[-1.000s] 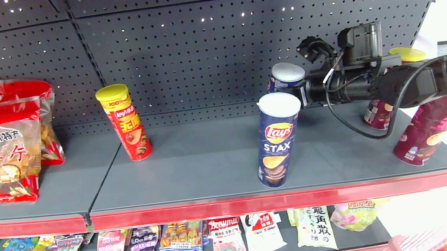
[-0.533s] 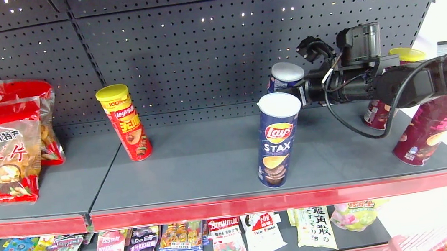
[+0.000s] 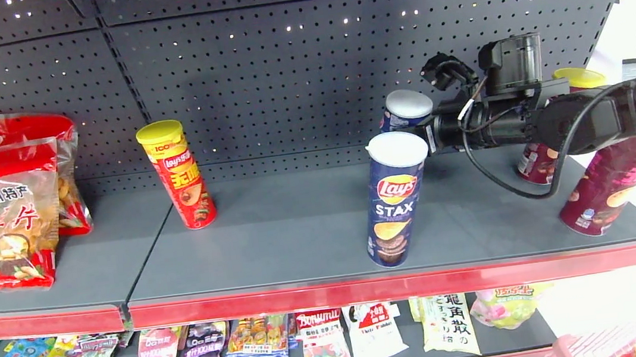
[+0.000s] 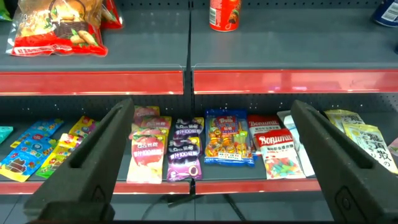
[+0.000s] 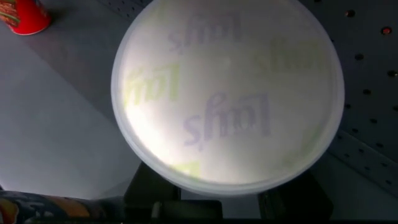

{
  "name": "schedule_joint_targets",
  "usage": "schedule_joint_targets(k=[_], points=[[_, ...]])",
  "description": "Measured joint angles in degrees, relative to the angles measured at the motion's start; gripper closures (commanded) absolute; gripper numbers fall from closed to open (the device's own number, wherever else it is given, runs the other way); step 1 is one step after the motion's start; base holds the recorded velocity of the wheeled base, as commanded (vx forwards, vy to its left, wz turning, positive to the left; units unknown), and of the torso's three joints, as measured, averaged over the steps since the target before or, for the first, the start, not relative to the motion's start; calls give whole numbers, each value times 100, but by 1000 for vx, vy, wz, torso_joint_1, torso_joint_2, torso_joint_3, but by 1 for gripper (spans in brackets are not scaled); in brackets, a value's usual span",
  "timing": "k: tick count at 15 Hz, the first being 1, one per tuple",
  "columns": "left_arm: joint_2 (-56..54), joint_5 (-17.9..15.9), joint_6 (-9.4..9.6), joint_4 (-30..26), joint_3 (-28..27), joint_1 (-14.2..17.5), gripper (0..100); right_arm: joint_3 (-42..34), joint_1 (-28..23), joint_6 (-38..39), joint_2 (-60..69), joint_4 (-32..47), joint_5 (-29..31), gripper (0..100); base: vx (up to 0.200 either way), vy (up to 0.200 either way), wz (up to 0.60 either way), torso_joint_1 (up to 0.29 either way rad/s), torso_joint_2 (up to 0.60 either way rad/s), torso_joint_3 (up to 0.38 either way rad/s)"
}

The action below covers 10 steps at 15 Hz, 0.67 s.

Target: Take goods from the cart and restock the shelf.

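My left tool (image 4: pixel 211 106) hangs spread wide before the lower shelf (image 4: pixel 249 185) of sweet packets (image 4: pixel 227 137). On the upper shelf (image 3: pixel 277 237) stand a yellow-lidded red can (image 3: pixel 177 173) and, to its right near the front lip, a front blue can (image 3: pixel 393 200). Behind that, my right tool (image 3: pixel 431 129) sits at the side of the rear blue can (image 3: pixel 406 110) by the back panel, pinching it; a maroon can (image 3: pixel 606 181) stands farther right.
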State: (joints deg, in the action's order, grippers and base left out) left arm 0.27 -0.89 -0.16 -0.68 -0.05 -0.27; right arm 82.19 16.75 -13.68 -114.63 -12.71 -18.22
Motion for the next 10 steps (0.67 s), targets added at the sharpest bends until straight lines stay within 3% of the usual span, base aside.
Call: schedule_joint_targets(k=[6,7,10], points=[[0,0,0,-2,0,0,0,-171,146,-57,38,-15,16,100,0,0,0,0,0,0],[0,0,2,0,2,0,0,-179,163,-57,38,-12,16,0,0,0,0,0,0,0],[0,0,0,0,5,0,0,-190,174,-46,16,90,20,0,0,0,0,0,0,0]])
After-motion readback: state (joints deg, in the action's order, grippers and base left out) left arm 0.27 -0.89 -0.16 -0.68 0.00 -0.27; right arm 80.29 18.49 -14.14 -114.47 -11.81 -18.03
